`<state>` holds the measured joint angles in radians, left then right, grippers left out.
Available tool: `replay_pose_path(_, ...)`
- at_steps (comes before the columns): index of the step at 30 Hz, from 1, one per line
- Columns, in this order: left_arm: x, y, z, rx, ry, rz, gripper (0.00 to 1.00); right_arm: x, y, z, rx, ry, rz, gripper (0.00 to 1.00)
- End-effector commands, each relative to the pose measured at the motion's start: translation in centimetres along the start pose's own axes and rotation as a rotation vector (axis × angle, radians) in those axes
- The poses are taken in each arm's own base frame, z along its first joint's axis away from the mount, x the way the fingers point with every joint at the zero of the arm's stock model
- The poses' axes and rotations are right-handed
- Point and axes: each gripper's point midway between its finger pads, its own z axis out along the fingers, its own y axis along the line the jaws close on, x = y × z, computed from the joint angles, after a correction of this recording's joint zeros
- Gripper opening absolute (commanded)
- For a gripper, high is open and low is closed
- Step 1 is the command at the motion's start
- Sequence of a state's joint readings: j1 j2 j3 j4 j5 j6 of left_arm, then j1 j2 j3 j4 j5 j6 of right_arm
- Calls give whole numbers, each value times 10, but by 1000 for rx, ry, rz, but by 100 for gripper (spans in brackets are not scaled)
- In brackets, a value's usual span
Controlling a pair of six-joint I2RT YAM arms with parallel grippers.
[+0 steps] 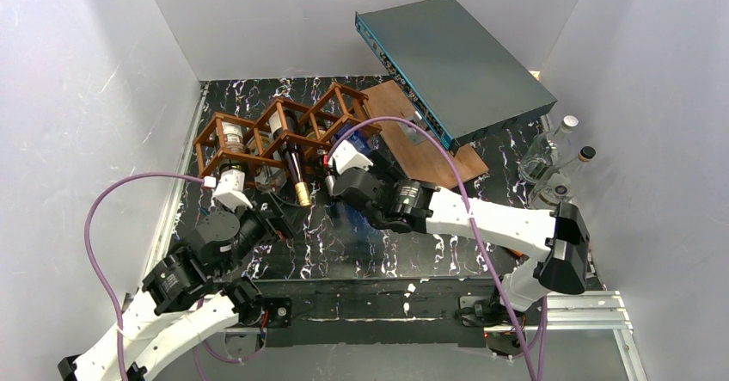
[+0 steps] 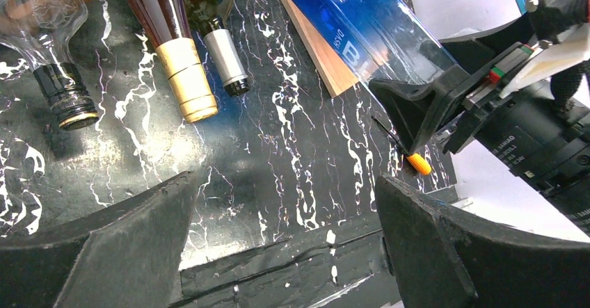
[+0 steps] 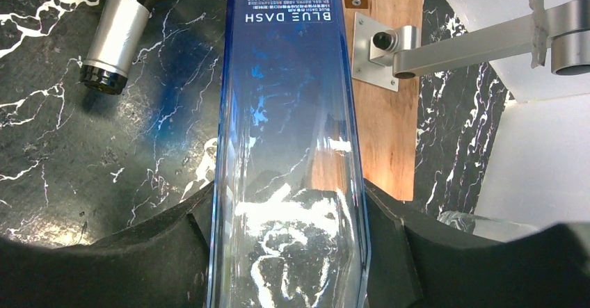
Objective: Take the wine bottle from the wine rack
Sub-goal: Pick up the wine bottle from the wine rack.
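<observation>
The reddish-brown wine rack [image 1: 275, 127] stands at the back left of the black marbled table. A clear blue wine bottle [image 3: 289, 148] labelled BLUE DASH sticks out of the rack's right-hand cell, its far end between the rack's bars. My right gripper [image 3: 289, 252] is shut on it, one black finger [image 3: 160, 252] pressed against each side. From above, the right gripper [image 1: 344, 175] sits just in front of the rack with the blue bottle [image 1: 354, 140] beyond it. My left gripper [image 2: 285, 217] hangs open and holds nothing, left of the blue bottle [image 2: 362, 30].
Other bottles lie in the rack: a dark one with a gold cap [image 2: 184, 78], a silver-capped one [image 2: 226, 58], and a clear one with a black cap [image 2: 62, 92]. A flat wooden board [image 1: 421, 140] lies right of the rack under a tilted teal box [image 1: 456, 58]. Clear glass bottles [image 1: 550, 153] stand at the right.
</observation>
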<state>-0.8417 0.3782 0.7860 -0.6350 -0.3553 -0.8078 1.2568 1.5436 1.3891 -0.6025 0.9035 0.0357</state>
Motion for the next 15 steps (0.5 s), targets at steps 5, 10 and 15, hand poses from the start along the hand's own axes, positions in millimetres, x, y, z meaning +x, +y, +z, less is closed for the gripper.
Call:
replay_pose_path(5,-11,-13,0,27,-19,9,98,-40,-50,-27,85,-147,218,1)
replay_pose_path(10,-10,-15,2,32,-9,15,98,-35,-48,-28,54,-141,215,1)
replay_pose_path(15,-10,-17,3,35,-5,25,98,-28,-50,-30,32,-133,206,1)
